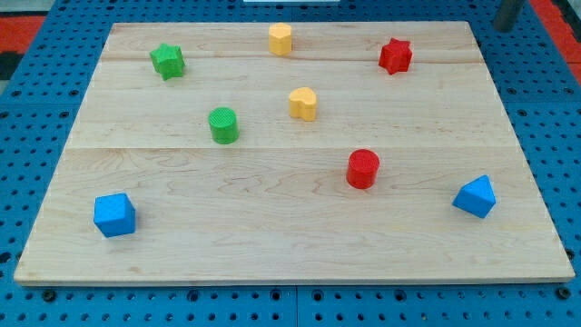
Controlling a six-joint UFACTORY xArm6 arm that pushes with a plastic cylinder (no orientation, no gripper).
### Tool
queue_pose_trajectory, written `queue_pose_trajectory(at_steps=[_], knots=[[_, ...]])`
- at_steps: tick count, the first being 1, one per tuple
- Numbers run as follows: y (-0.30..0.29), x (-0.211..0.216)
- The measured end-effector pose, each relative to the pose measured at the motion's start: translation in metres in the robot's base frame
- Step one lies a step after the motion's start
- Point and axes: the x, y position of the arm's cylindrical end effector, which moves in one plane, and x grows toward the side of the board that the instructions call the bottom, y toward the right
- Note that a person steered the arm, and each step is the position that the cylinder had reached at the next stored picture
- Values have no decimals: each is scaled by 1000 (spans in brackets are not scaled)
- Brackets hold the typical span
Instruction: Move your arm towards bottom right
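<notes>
Wooden board (300,227) carrying eight blocks. My tip sitting at view's top right corner (502,25), off board, rod partly cropped, leaning slightly, long axis near vertical. No gripper fitted; nothing being touched. Travel toward bottom right judged barely begun; blue triangular block (476,196) lying near that corner, red star (395,55) nearest tip.

No text, label, brand, number or sign can be read anywhere, near or far.
</notes>
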Motion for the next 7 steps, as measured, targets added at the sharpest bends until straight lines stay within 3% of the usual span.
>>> queue_pose_trajectory(at_steps=[7], knots=[[-2,-10]])
